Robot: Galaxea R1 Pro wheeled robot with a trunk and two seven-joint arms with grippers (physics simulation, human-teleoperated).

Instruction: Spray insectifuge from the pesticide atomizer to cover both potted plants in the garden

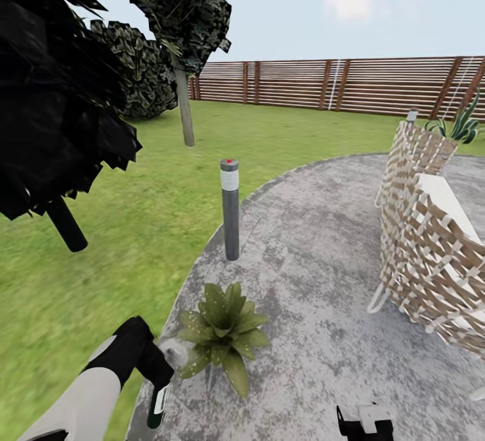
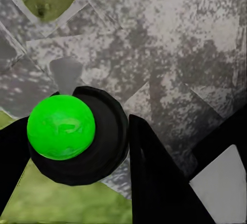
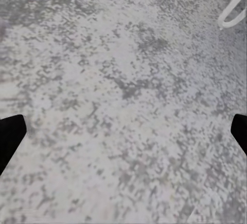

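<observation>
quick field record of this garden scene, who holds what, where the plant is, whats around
left gripper: shut on the pesticide atomizer, spray head beside the plant
right gripper: open, holding nothing, over bare patio
potted plant: on the stone patio near its lawn edge
bollard lamp: upright at the patio edge, beyond the plant
wicker chair: on the patio, robot's right
fence: along the far lawn

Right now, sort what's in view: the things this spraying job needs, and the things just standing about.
For the job:
pesticide atomizer, held in the left gripper
potted plant on the stone patio
spiky plant

Standing about:
bollard lamp
woven chair
wooden fence
trees
</observation>
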